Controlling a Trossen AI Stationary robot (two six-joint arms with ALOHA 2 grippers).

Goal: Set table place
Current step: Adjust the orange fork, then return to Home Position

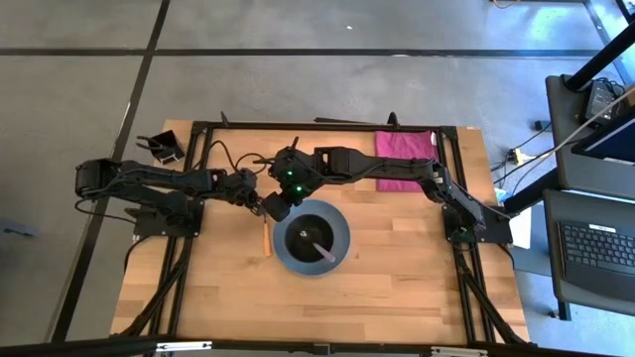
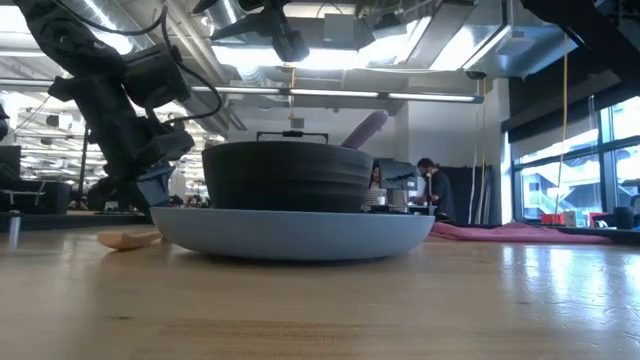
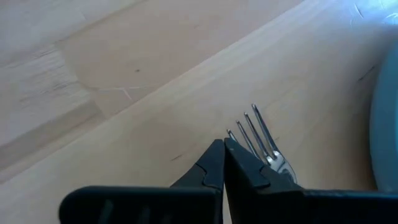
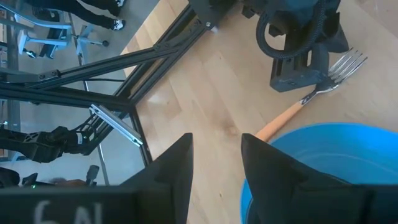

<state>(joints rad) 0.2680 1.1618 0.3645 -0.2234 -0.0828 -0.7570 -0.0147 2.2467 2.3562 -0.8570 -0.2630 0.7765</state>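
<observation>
A grey-blue plate (image 1: 340,260) lies mid-table with a black bowl (image 1: 303,230) on it. A purple-handled spoon (image 1: 323,250) stands in the bowl, its handle leaning on the rim (image 2: 365,128). An orange-handled fork (image 1: 265,236) lies flat on the wood just left of the plate, tines toward the far edge (image 3: 256,132). My left gripper (image 3: 222,149) is shut and hovers just over the fork's neck; in the low view (image 2: 155,195) it stands above the tabletop. My right gripper (image 4: 214,158) is open and empty above the plate's far-left rim (image 4: 323,155).
A magenta cloth (image 1: 405,159) lies at the table's far right. A small black holder (image 1: 164,149) stands off the far-left corner. The black frame (image 4: 155,74) edges the table. People show in the room behind (image 2: 430,185). Bare wood lies near the front edge.
</observation>
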